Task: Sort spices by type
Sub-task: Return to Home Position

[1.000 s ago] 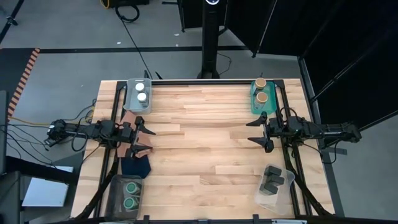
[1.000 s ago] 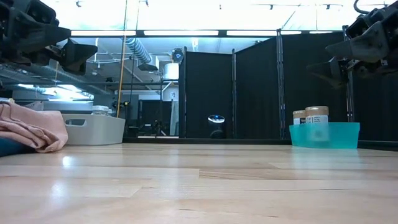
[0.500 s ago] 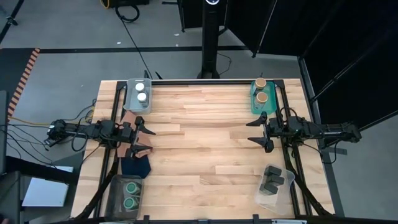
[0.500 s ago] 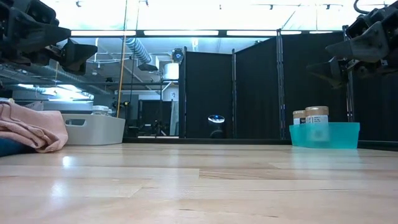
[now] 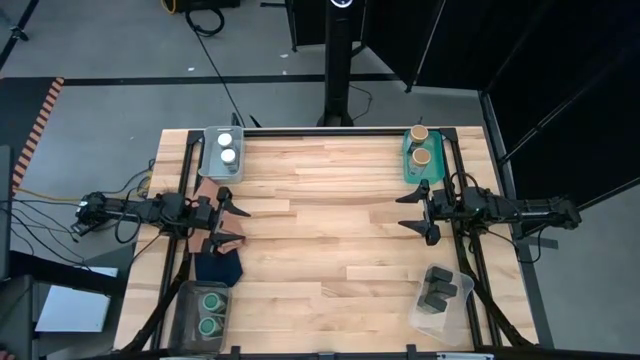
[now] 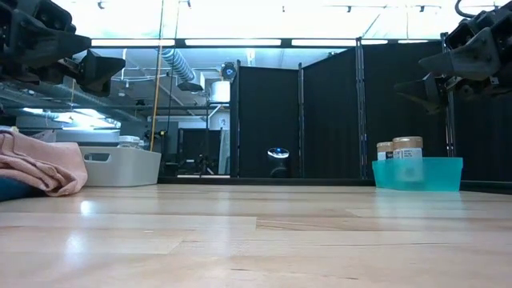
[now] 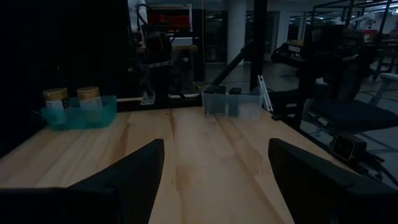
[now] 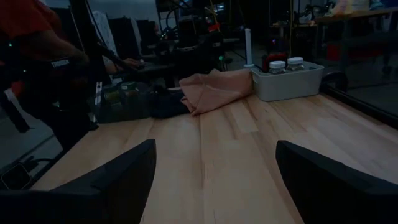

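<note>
High view: left gripper (image 5: 240,224) at mid-left and right gripper (image 5: 402,212) at mid-right, both spread wide and empty. White-lidded jars (image 5: 226,147) upper left, tan-lidded jars (image 5: 420,145) upper right, green-lidded jars (image 5: 209,312) lower left, black tins (image 5: 437,285) lower right, all binned. Homing likely wants a slow, level retreat.

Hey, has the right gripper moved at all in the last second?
No. In the high view the right gripper stays put, same gap from the teal bin.
</note>
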Available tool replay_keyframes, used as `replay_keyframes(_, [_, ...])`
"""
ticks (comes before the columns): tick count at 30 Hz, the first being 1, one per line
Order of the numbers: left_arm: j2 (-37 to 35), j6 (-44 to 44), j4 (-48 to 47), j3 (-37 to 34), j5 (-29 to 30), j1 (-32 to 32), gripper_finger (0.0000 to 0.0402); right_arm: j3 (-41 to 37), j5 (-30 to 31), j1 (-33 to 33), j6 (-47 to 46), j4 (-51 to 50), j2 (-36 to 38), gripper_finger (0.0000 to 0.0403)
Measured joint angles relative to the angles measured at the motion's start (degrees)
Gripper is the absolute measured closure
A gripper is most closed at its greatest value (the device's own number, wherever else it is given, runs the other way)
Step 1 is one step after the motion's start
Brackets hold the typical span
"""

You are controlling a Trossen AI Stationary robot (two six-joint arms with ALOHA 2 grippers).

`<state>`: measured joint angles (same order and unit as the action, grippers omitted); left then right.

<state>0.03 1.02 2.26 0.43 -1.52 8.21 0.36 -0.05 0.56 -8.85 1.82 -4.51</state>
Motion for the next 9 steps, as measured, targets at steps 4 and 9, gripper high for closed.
replay_keyframes(4, [0.00, 0.00, 0.00, 0.00, 0.00, 0.00, 0.0108, 0.00, -0.02, 0.00, 0.00, 0.01, 0.00, 0.0065])
replay_keyframes(9, [0.00, -0.01, 0.00, 0.00, 0.00, 0.00, 0.0108, 0.00, -0.02, 0.00, 0.01, -0.01, 0.00, 0.0065])
